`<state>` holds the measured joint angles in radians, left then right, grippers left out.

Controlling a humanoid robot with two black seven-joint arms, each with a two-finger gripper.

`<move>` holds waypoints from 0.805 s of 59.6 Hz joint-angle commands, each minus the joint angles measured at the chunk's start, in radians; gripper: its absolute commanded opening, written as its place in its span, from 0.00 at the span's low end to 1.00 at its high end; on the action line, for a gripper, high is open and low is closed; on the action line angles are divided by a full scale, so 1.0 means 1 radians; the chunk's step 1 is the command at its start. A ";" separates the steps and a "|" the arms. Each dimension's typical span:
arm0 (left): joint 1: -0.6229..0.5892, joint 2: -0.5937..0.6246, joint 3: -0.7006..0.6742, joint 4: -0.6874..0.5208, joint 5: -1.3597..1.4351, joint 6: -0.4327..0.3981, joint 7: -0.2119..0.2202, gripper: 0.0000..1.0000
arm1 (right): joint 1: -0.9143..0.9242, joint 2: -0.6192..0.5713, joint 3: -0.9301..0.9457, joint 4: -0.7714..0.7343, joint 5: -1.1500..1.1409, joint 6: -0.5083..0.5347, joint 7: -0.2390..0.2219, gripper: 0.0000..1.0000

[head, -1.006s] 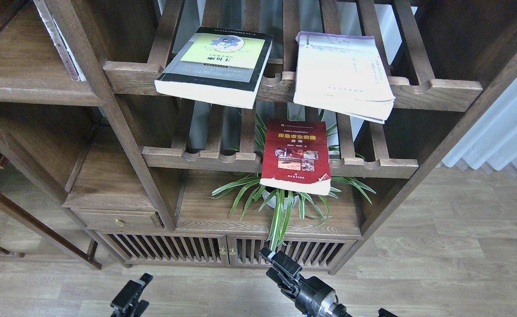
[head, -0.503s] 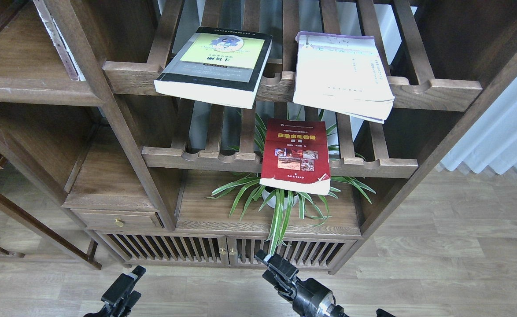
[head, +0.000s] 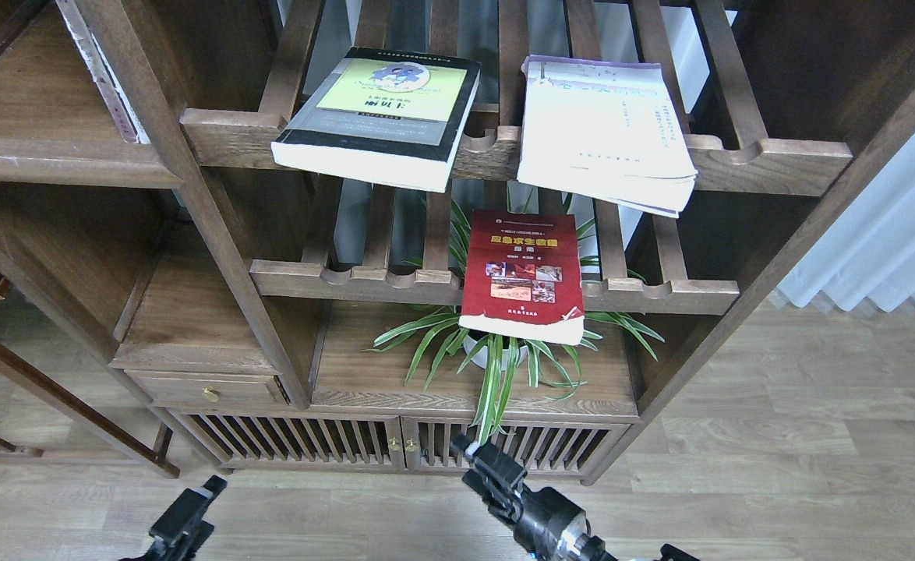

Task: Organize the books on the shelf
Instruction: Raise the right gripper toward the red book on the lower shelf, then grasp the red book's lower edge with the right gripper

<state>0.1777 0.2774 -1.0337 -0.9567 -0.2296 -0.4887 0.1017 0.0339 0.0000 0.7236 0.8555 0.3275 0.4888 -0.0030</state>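
Note:
The thick black-grey book with a yellow-green panel (head: 379, 117) lies flat on the upper slatted rack, overhanging its front rail. The white book with a purple edge (head: 602, 132) lies beside it on the right, also overhanging. The red book with a yellow title (head: 524, 276) lies on the lower slatted rack, its front end past the rail. A solid shelf board with a rounded front edge (head: 44, 160) is at the upper left. My left gripper (head: 183, 518) and right gripper (head: 482, 465) are low, over the floor in front of the bookcase, far from the books. Both look empty and their fingers cannot be told apart.
A potted spider plant (head: 496, 358) stands on the solid board (head: 379, 389) under the red book. A thin pale book (head: 103, 74) leans upright on the upper left shelf. A drawer (head: 208, 387) and slatted cabinet doors (head: 309, 444) are below. Wooden floor and a curtain (head: 886, 234) are on the right.
My left gripper has moved slightly to the left. My right gripper has barely moved. The books have not moved.

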 commanded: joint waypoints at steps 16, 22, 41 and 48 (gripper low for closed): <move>0.002 0.000 -0.008 0.022 -0.011 0.000 -0.002 1.00 | 0.026 0.000 -0.001 0.195 0.001 0.000 0.107 1.00; 0.002 0.002 -0.009 0.030 -0.011 0.000 -0.002 1.00 | 0.035 0.000 -0.001 0.223 -0.001 0.000 0.107 1.00; 0.002 0.000 -0.019 0.038 -0.028 0.000 -0.004 1.00 | 0.115 0.000 0.052 0.160 0.012 0.000 0.205 0.99; 0.002 0.000 -0.022 0.039 -0.028 0.000 -0.004 1.00 | 0.123 0.000 0.080 0.146 0.027 0.000 0.221 0.99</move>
<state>0.1800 0.2782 -1.0528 -0.9188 -0.2560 -0.4886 0.0981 0.1468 0.0000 0.7761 1.0170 0.3405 0.4888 0.1991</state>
